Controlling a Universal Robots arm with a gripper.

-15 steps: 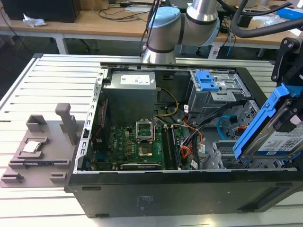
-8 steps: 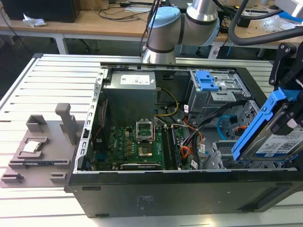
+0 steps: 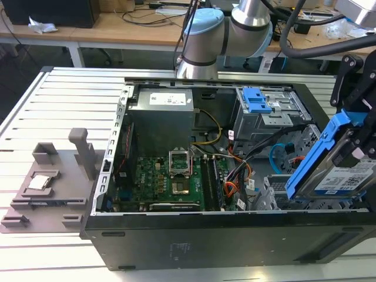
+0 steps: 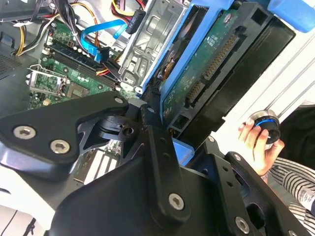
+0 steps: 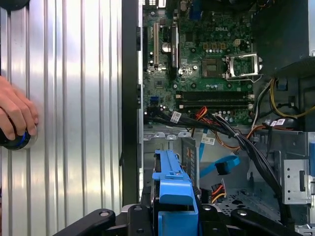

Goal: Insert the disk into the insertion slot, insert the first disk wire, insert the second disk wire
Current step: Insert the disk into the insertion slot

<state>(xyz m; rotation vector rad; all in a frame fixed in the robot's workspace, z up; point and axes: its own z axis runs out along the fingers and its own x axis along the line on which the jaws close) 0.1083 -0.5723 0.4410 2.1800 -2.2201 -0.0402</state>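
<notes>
My gripper (image 3: 354,147) is shut on the disk (image 3: 336,171), a silver drive with a white-and-blue label in a bright blue carrier. It holds the disk tilted above the case's corner at the exterior view's right. Just below and to the left stands the insertion slot (image 3: 274,197), a silver perforated cage. In the second wrist view the disk's green circuit board (image 4: 209,61) faces the camera, my black fingers (image 4: 160,147) grip the carrier, and the silver cage (image 4: 150,42) lies beyond it. The blue carrier (image 5: 172,189) rises between the fingers in the first wrist view.
The open computer case (image 3: 176,241) lies on a slatted metal table (image 3: 70,106), showing a motherboard (image 3: 170,179) and loose cables (image 5: 221,128). A grey cage with a blue latch (image 3: 256,101) sits at the back. A person's hand (image 5: 15,115) rests on a blue-ringed button. A grey fixture (image 3: 53,176) stands left.
</notes>
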